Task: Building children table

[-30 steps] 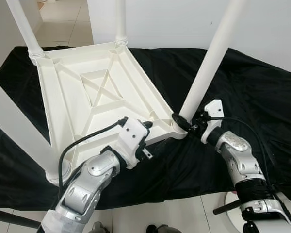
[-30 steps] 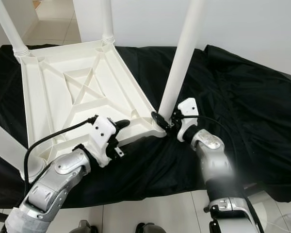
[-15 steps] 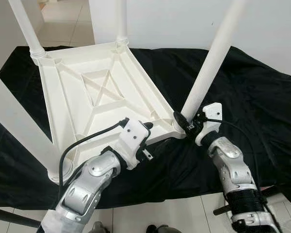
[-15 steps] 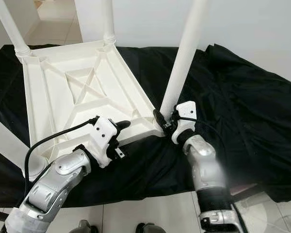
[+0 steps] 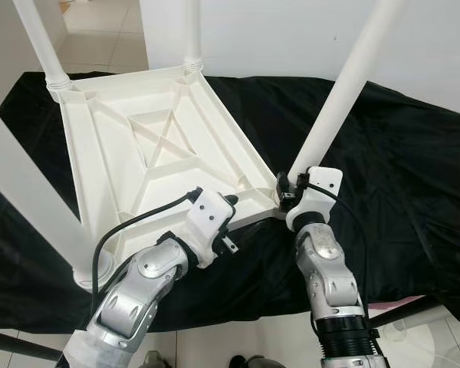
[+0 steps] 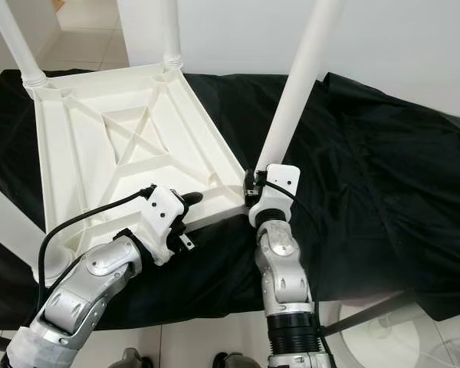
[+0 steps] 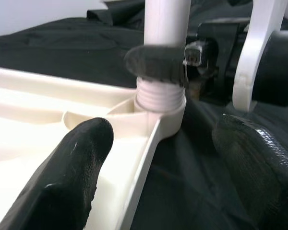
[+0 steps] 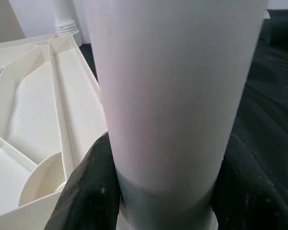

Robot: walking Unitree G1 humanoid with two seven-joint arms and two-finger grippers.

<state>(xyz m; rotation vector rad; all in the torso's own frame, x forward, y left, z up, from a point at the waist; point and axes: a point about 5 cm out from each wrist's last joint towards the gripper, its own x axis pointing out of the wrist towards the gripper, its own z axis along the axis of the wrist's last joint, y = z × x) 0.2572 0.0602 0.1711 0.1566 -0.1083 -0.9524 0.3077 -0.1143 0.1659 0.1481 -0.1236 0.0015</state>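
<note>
The upturned white table top [image 5: 149, 146] lies on a black cloth [image 5: 399, 176], with free cloth toward 3 o'clock. The right gripper [image 5: 287, 192] clenches the white leg [image 5: 333, 107] just above its threaded socket at the top's near corner. The left gripper [image 7: 158, 158] is spread wide, straddling the top's edge at 9 o'clock of that socket.

One upturned white plastic tabletop [image 5: 149, 149] lies on one black cloth [image 5: 399, 176]; four white cylindrical legs [image 5: 345, 92] rise from the tabletop's corners.
</note>
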